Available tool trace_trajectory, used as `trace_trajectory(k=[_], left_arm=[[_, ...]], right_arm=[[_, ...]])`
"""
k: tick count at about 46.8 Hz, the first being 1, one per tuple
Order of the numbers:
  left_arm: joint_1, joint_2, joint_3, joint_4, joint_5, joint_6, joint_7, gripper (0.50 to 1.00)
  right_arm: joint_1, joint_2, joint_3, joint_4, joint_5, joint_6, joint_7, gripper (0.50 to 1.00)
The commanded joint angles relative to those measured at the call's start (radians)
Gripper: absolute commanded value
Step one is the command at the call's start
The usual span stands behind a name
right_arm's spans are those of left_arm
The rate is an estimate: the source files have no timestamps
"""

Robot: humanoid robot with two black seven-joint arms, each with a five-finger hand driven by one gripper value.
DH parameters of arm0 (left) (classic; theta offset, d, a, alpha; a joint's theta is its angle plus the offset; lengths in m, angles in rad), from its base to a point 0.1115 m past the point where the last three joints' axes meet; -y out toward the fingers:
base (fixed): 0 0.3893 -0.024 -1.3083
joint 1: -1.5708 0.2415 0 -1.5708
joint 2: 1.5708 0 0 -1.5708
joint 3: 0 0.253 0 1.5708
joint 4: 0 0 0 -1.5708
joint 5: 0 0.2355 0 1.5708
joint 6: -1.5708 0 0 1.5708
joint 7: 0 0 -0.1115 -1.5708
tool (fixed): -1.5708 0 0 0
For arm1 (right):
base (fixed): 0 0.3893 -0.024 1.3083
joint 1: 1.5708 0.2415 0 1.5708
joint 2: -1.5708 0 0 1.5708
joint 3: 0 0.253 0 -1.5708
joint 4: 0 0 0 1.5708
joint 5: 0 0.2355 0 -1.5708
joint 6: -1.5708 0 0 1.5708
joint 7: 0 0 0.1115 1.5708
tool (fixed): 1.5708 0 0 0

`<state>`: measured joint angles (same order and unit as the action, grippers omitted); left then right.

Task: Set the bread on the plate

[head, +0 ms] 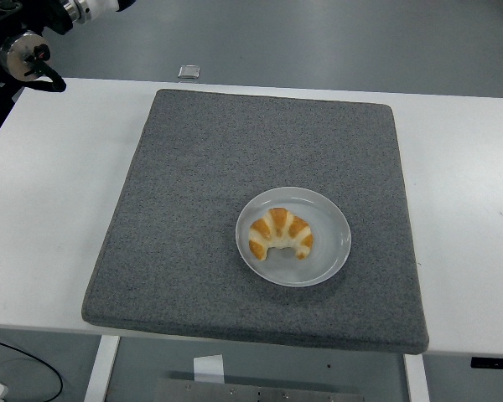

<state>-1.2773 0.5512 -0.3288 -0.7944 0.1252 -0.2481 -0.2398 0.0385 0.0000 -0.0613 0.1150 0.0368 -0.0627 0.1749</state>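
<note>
A golden croissant point(280, 235) lies inside the white plate point(329, 255), which sits on the grey mat point(193, 193) right of its centre. Only the black wrist and forearm and the white base of the hand of my left arm point(21, 50) show, at the top left corner, far from the plate. Its hand is cut off by the picture's edge. My right arm does not appear.
The white table point(50, 209) extends on both sides of the mat. A small grey object point(189, 71) lies on the floor beyond the table's far edge.
</note>
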Motion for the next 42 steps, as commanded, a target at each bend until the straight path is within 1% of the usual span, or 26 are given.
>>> trace_trajectory(k=[1, 6, 13, 19, 27, 33, 37, 40, 42], left_arm=[[0.006, 0.0, 0.002, 0.041, -0.071, 0.001, 0.002, 1.0], [0.013, 0.0, 0.004, 0.099, -0.156, 0.001, 0.014, 1.0], [0.022, -0.008, 0.002, 0.181, -0.233, 0.004, 0.06, 1.0], [0.042, -0.014, 0.002, 0.245, -0.291, 0.006, 0.07, 1.0], [0.065, -0.023, 0.001, 0.291, -0.377, 0.004, 0.073, 1.0], [0.087, -0.053, -0.004, 0.31, -0.47, -0.003, 0.073, 1.0], [0.104, -0.079, -0.044, 0.32, -0.515, -0.008, 0.073, 1.0], [0.121, -0.099, -0.09, 0.32, -0.515, -0.013, 0.073, 1.0], [0.137, -0.115, -0.12, 0.32, -0.515, -0.026, 0.073, 1.0]], right_arm=[[0.0, 0.0, 0.0, 0.0, 0.0, 0.0, 0.0, 0.932], [0.0, 0.0, 0.0, 0.0, 0.0, 0.0, 0.0, 0.932], [0.0, 0.0, 0.0, 0.014, 0.002, 0.006, 0.0, 0.932], [-0.002, 0.0, 0.003, 0.018, 0.002, 0.006, 0.0, 0.932], [-0.003, 0.0, 0.003, 0.009, 0.003, 0.004, 0.0, 0.932], [-0.006, 0.0, 0.003, 0.009, 0.003, 0.006, 0.0, 0.932], [-0.008, 0.0, 0.002, 0.009, 0.003, 0.006, 0.0, 0.932], [-0.008, 0.0, 0.003, 0.009, 0.003, 0.006, 0.0, 0.932], [-0.008, 0.0, 0.003, 0.009, 0.005, 0.006, 0.0, 0.932]])
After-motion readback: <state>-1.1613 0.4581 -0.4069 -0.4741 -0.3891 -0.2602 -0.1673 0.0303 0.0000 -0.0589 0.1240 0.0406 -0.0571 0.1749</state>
